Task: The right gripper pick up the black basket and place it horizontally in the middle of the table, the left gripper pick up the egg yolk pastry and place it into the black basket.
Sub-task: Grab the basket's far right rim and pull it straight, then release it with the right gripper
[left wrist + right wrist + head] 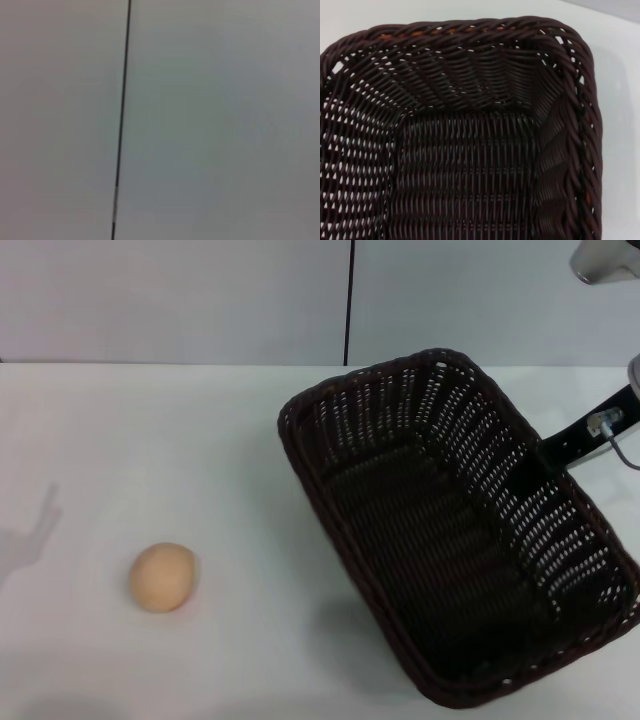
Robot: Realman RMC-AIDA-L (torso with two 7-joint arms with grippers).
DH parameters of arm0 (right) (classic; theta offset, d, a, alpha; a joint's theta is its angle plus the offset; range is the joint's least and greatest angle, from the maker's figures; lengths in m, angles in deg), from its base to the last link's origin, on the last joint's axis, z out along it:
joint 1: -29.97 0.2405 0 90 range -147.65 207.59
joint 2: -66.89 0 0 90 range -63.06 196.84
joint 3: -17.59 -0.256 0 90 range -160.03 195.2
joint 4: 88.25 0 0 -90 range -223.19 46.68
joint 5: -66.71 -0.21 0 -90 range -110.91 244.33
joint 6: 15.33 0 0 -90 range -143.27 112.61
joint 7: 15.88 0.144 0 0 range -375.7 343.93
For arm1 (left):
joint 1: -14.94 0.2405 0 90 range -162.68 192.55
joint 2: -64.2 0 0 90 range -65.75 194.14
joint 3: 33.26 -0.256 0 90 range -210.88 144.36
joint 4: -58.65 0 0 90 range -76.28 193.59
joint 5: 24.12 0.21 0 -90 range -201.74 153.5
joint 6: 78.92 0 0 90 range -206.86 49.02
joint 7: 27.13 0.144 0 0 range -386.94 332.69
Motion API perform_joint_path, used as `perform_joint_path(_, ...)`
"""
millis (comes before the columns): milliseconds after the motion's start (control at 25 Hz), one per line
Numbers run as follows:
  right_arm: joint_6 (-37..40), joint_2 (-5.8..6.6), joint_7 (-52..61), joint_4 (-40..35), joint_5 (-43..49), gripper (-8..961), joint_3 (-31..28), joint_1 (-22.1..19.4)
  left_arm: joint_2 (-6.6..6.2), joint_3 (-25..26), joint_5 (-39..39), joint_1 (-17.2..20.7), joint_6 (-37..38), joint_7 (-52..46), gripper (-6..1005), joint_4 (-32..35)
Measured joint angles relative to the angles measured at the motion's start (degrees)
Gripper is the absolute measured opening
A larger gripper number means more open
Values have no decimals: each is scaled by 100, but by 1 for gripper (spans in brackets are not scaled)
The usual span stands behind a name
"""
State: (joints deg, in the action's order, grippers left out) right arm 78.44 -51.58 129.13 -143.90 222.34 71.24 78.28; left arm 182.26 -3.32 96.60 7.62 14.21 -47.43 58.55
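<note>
The black basket [450, 530] is on the right half of the white table, standing diagonally and tilted, with a shadow under its near left side. My right gripper [548, 453] comes in from the right edge and is shut on the basket's right rim. The right wrist view looks down into the basket [465, 165] and shows its woven floor and two corners. The egg yolk pastry [162, 577] lies alone on the table at the front left, well apart from the basket. My left gripper is out of view; its wrist view shows only a wall.
The white table [150, 440] runs back to a grey wall with a dark vertical seam [349, 300], which also shows in the left wrist view [121, 120]. A faint arm shadow [30, 535] falls on the table's left edge.
</note>
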Motion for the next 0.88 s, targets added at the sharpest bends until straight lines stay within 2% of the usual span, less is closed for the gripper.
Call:
perform_joint_path(80, 33, 0, -475, -81, -4, 145, 0, 15, -1, 40, -2, 66, 99, 0, 816, 7)
perform_joint_path(200, -26, 27, -1222, -180, -26, 145, -45, 22, -3, 60, -3, 187, 282, 0, 815, 10)
perform_joint_path(480, -135, 211, -3471, -154, -736, 145, -40, 71, 5, -59, 61, 440, 692, -131, 814, -6)
perform_joint_path(720, -254, 238, -5218, -61, -1506, 146, -148, 63, 11, -431, 66, 528, 901, -324, 813, -49)
perform_joint_path(880, -367, 240, -5867, 30, -1522, 146, -89, 113, 16, -661, 66, 530, 908, -510, 812, -52)
